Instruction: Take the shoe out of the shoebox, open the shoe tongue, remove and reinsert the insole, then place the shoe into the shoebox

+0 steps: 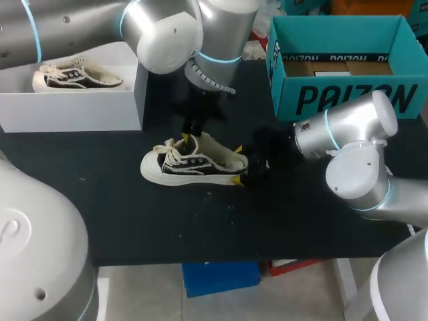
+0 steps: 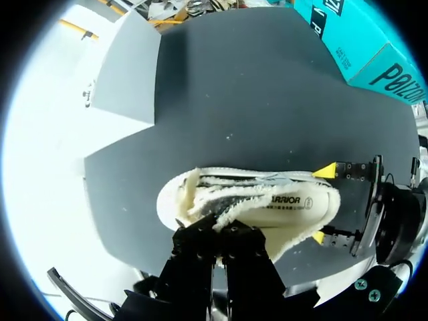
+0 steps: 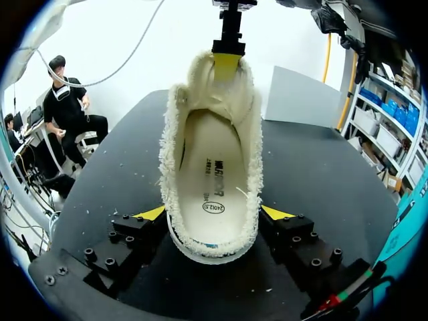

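Head view, left to right. A white box (image 1: pixel 73 107) sits at the far left of the tabletop (image 1: pixel 134 221) with a second shoe (image 1: pixel 77 75) in it. The left claw (image 1: pixel 190 134) comes down from above onto the shoe (image 1: pixel 194 164), which lies mid-tabletop on its sole, out of either box. The right claw (image 1: pixel 237 164) is at the shoe's right end. An open teal box (image 1: pixel 348 97) stands behind it, well apart from the shoe.

Long axis: across the tabletop, with the toe to my left and the heel (image 3: pixel 212 251) to my right.

Right wrist view: this claw looks straight down that axis from behind the heel. Its yellow tips press the heel from both sides, so it is clamped on the shoe. The tongue (image 3: pixel 224 100) stands pulled up at the far end of the mouth, with a yellow tip of the left claw on its inner face. The insole (image 3: pixel 212 174) lies flat and fully seated, bare from the heel to the tongue.

Left wrist view: the fingers are close together and their tips are buried in the tongue's fleecy edge. I read the left claw as pinched on the tongue.

Judgement: the tongue is open and the insole step looks done. The insole lies just heelward of the left claw and below it. The left arm is nearer and has the free approach from above, since the right is taken up steadying the heel. Letting go of the tongue may let it flop back over the mouth.
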Robot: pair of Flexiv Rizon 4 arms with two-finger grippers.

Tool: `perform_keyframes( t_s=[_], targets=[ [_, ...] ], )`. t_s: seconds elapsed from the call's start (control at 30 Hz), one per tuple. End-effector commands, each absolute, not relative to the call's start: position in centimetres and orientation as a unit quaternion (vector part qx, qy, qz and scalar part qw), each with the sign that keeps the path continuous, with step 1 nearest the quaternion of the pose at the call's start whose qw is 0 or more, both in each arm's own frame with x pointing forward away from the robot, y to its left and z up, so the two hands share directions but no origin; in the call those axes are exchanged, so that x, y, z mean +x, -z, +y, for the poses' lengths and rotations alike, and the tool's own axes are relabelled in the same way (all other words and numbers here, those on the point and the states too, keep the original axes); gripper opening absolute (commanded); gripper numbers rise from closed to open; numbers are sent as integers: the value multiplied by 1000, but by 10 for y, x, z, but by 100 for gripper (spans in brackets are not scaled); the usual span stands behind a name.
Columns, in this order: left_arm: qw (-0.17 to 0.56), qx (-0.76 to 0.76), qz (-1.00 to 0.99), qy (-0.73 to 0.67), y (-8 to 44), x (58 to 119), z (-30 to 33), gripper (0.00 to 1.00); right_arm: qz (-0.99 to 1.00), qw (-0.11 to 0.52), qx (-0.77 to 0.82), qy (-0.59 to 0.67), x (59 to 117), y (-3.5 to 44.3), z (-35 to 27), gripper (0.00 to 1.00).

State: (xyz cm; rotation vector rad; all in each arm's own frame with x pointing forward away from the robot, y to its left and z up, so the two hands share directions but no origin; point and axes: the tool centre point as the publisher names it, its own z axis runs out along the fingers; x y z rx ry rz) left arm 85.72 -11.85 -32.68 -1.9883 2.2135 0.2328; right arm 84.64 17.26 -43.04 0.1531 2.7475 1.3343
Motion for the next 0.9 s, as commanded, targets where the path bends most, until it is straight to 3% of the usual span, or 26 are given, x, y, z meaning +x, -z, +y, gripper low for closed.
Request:
perform_keyframes(
  t_s=[0.03,0.9],
  targets=[
    [60,-672,738,-25,316,852,-103,0,898,42,50,-436,847,431,174,0],
    [-4,-697,701,154,332,855,-61,0,898,42,50,-436,847,431,174,0]
  ],
)
